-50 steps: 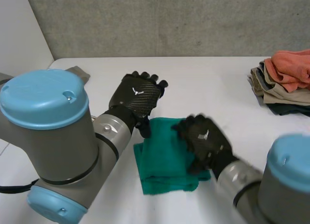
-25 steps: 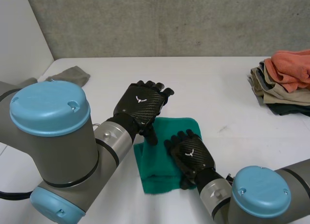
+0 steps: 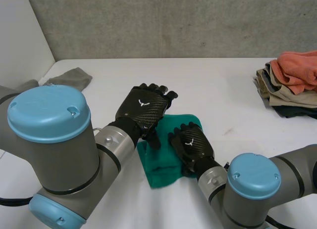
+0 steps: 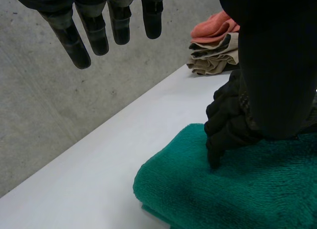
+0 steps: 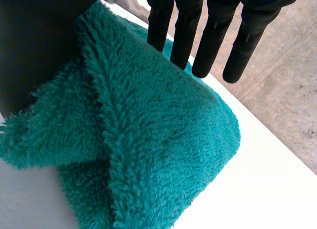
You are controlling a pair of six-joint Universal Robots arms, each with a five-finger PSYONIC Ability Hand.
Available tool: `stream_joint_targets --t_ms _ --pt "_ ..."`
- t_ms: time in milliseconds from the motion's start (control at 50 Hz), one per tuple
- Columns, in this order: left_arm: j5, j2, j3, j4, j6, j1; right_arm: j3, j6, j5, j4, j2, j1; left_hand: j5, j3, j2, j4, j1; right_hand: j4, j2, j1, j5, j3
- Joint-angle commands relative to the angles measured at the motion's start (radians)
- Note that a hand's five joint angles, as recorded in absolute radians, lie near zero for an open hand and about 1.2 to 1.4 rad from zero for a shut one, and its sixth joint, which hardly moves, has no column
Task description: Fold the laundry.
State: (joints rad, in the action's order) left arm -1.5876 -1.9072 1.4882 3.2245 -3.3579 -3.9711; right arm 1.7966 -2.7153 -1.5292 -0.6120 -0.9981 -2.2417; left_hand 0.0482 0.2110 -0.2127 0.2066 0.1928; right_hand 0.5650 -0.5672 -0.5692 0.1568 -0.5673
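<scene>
A green towel [image 3: 157, 165] lies folded on the white table [image 3: 223, 95] in front of me. My left hand [image 3: 143, 106] hovers over the towel's far left corner with straight, spread fingers [image 4: 81, 38]; its thumb points down at the towel's left edge. My right hand [image 3: 190, 146] sits on the towel's right part. In the right wrist view the towel [image 5: 148, 140] bunches up into a ridge between its thumb [image 5: 34, 41] and its fingers [image 5: 213, 36], which are still stretched out. The left wrist view shows the right hand [image 4: 228, 125] pressing into the towel [image 4: 198, 194].
A stack of folded clothes [image 3: 290, 85] with an orange piece on top stands at the table's far right, also in the left wrist view [image 4: 213, 51]. A grey cloth [image 3: 69, 78] lies at the far left. A concrete wall runs behind the table.
My right hand has moved left onto the towel's right part and curled its fingers slightly, drawing the right edge inward and bunching it. The left hand has shifted slightly right and stays open.
</scene>
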Motion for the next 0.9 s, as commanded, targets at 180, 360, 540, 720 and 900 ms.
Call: stream_joint_targets --t_ms 180,360,540,720,900 --pt "0.0 0.0 0.001 0.001 0.0 -0.002 -0.091 -0.004 0.008 -0.003 0.035 0.002 -0.024 -0.012 0.014 -0.008 0.006 0.776 -0.774 -0.772 1.01 -0.774" --pt "0.0 0.011 0.003 0.0 0.0 -0.007 -0.115 -0.009 0.0 0.008 0.041 0.005 -0.021 -0.009 0.011 -0.005 0.009 0.105 -0.102 -0.1 0.338 -0.102" --pt "0.001 0.01 0.003 0.001 0.0 -0.005 -0.126 -0.006 0.011 0.021 0.056 0.01 -0.021 -0.009 0.011 -0.005 0.009 0.171 -0.169 -0.167 0.404 -0.168" --pt "0.001 0.008 0.003 0.0 0.002 -0.007 -0.172 -0.004 0.012 0.021 0.093 0.014 -0.021 -0.009 0.011 -0.005 0.009 0.796 -0.794 -0.792 1.03 -0.794" --pt "0.001 0.033 0.001 0.001 0.002 -0.013 -0.264 -0.003 0.055 0.008 0.075 0.088 -0.027 -0.015 0.017 -0.011 0.003 0.831 -0.829 -0.827 1.065 -0.829"
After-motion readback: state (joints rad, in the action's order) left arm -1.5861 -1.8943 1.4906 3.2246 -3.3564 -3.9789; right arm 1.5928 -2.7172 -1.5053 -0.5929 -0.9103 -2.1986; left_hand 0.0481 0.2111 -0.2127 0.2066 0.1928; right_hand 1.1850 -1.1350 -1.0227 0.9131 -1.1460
